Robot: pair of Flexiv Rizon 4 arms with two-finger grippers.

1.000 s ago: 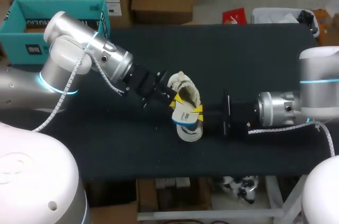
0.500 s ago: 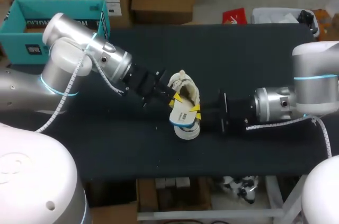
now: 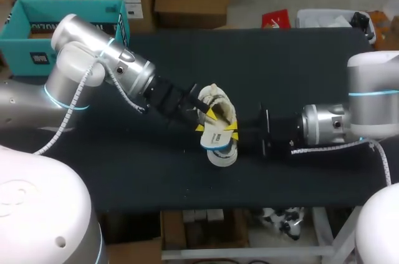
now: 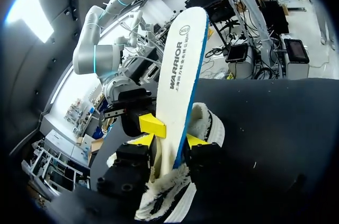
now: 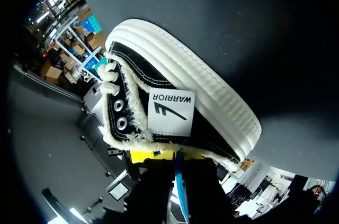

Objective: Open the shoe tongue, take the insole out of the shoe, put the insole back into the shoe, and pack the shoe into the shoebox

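A black canvas shoe [image 3: 223, 107] with fuzzy cream trim and a white rubber sole lies mid-table; the right wrist view shows its side [image 5: 175, 113]. A white insole [image 4: 177, 75] with a blue edge stands up out of the shoe's fuzzy collar [image 4: 211, 128]. My left gripper [image 3: 207, 121] comes in from the left. It is open, its yellow tips [image 4: 168, 140] on either side of the insole. My right gripper [image 3: 230, 129] comes in from the right and is shut on the insole's blue edge [image 5: 180, 181]. An open teal box [image 3: 25, 52] stands at the back left.
The dark table top [image 3: 299, 64] stretches bare behind and to the right of the shoe. A bare strip of it also runs along the front edge [image 3: 156, 183].
My left gripper's yellow tips have spread apart around the insole. The right arm nudged left and back, and the shoe barely shifted.
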